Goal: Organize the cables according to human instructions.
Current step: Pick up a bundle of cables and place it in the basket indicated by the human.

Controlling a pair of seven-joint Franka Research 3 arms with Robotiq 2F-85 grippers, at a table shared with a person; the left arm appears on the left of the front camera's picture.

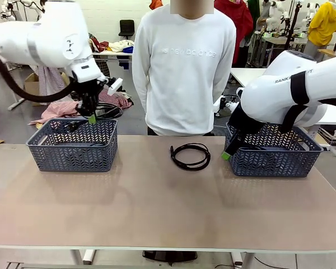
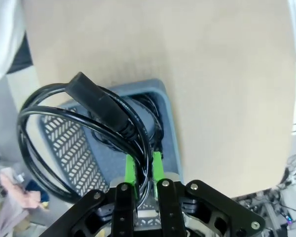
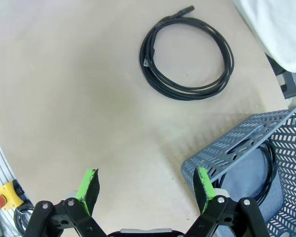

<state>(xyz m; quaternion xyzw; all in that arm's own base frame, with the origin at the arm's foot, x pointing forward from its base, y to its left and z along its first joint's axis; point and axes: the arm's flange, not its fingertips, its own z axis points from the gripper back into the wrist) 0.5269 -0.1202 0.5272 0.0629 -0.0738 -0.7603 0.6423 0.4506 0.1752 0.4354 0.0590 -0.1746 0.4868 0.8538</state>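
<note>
left gripper (image 2: 144, 163): pads pressed together on a few strands of a coiled cable (image 2: 103, 106), which hangs beneath me over the left basket (image 1: 73, 151) at the left of the front frame. right gripper (image 3: 147, 182): jaws spread wide, holding nothing, poised low just beside the near corner of the right basket (image 3: 237, 148). a third loose cable (image 1: 173, 158) lies flat on the table (image 1: 157, 207) between the two baskets, in front of the person (image 1: 182, 67).

hazards, as i judge them: the held coil spreads wide to one side of my pads, so on release a loop may catch the basket rim and drape outside. i pinch just part of the bundle, so the coil may loosen or slip. the heavy plug end may swing. my right fingers are close enough to the basket corner to nudge it on the next reach.

differences between views: the left wrist view shows the exact pinch and another cord (image 2: 155, 123) already lying in the basket below, both unclear from the front. the right wrist view shows a cord (image 3: 271, 168) inside the right basket and the whole table coil with its plug. the front view shows both baskets and the person together.
</note>
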